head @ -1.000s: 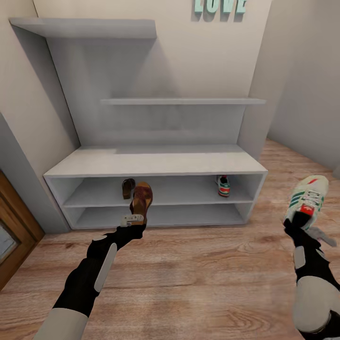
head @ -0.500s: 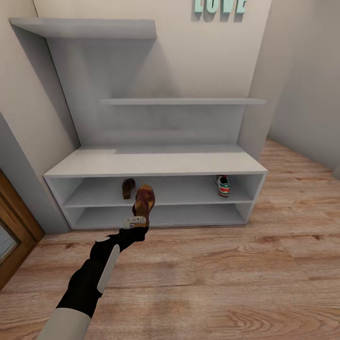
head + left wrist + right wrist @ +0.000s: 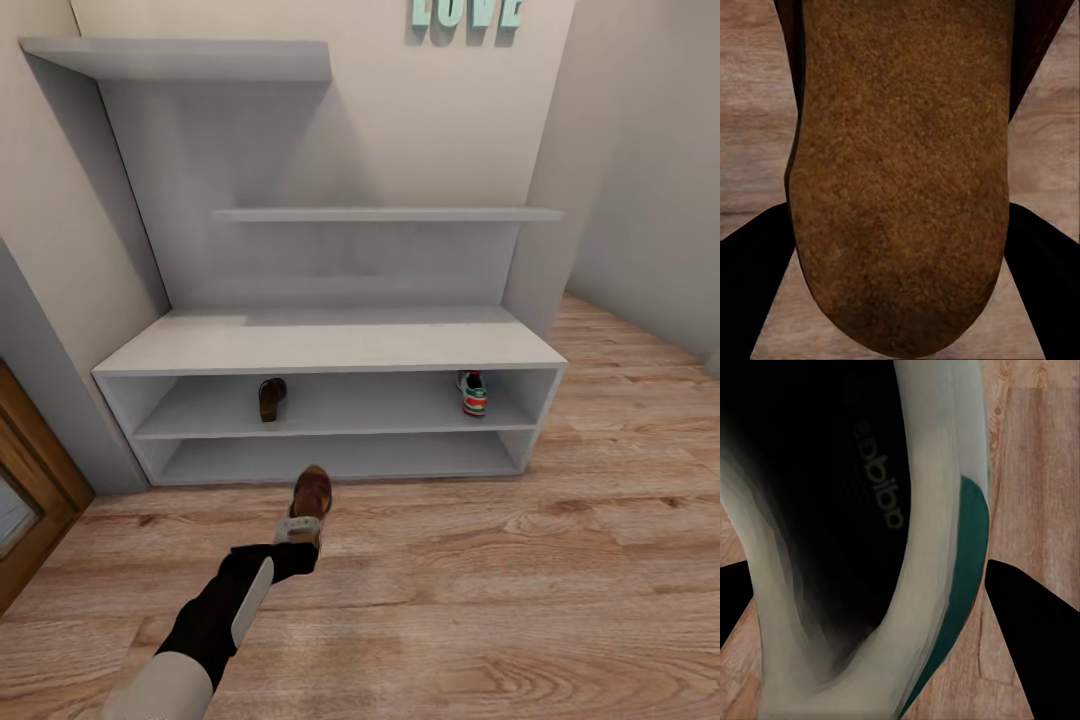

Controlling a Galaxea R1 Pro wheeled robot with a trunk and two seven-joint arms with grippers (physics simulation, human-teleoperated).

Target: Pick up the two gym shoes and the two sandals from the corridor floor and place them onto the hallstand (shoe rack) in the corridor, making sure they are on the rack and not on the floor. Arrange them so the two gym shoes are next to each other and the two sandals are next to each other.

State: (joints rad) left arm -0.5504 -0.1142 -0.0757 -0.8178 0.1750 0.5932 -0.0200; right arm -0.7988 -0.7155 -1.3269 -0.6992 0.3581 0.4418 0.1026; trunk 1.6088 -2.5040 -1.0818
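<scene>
My left gripper is shut on a brown sandal, held low over the corridor floor just in front of the hallstand. In the left wrist view the sandal's brown sole sits between the black fingers. The other sandal lies on the middle tier of the bench, towards its left. One gym shoe stands on the same tier at the right end. In the right wrist view, the right gripper is shut on the second gym shoe, white with green trim.
A wooden door frame stands at the left of the rack. A grey wall bounds the right side. Upper shelves hang above the bench. Teal letters are on the wall.
My left arm has pulled back and down from the rack's middle tier, carrying the sandal towards the floor. The right arm with its gym shoe has left the head view.
</scene>
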